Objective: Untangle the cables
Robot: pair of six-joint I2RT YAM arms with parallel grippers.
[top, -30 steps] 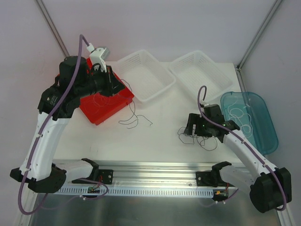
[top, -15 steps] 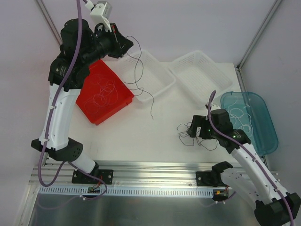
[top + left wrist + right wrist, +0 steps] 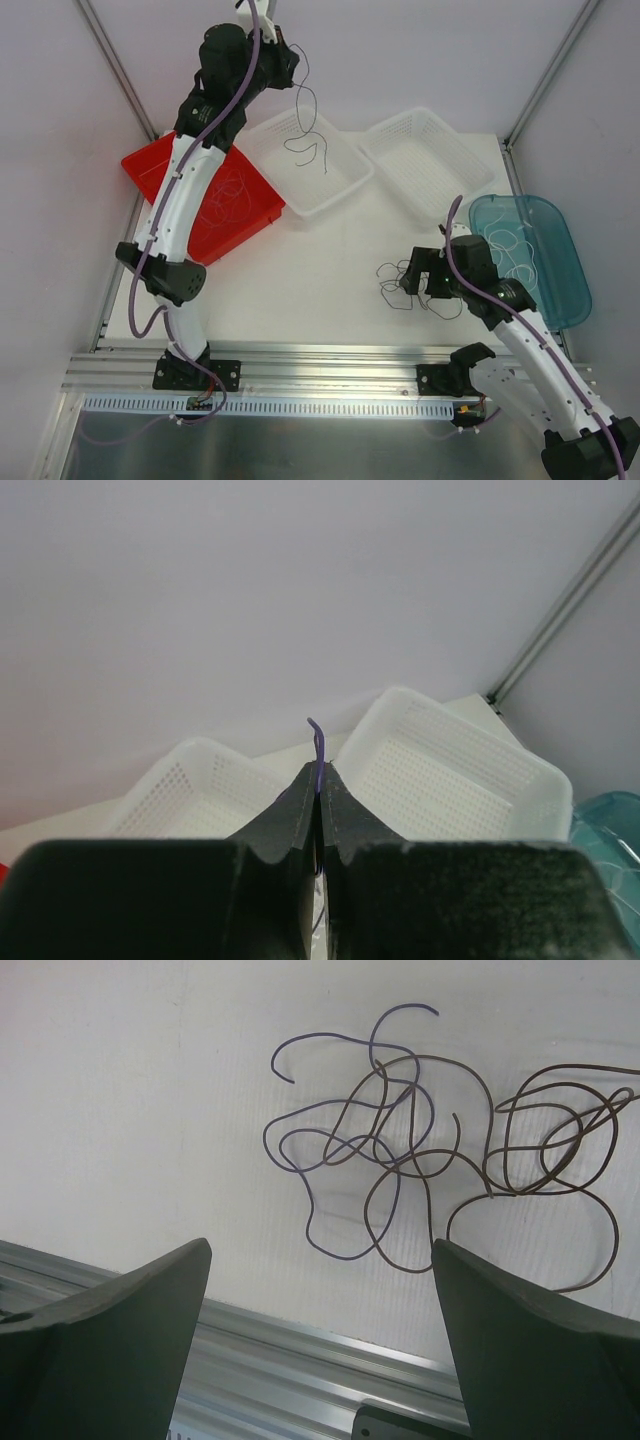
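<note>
My left gripper (image 3: 287, 52) is raised high at the back, shut on a thin purple cable (image 3: 319, 742) whose tip pokes up between the fingers. The rest of that cable (image 3: 313, 104) dangles in loose curls over the left white basket (image 3: 335, 185). A tangle of purple and brown cables (image 3: 420, 1155) lies on the white table, just ahead of my right gripper (image 3: 320, 1250), which is wide open with nothing between its fingers. In the top view that tangle (image 3: 392, 284) sits at the right gripper (image 3: 414, 280).
A red tray (image 3: 150, 165) at the left holds pale looped cables. A teal tray (image 3: 565, 290) at the right holds white cables. A second white basket (image 3: 470, 170) stands at the back right. A metal rail (image 3: 330, 360) runs along the near edge.
The left arm has risen and swung back and right, lifting the purple cable off the table to hang over the white basket. The right gripper has opened wider and shifted slightly by the tangle.
</note>
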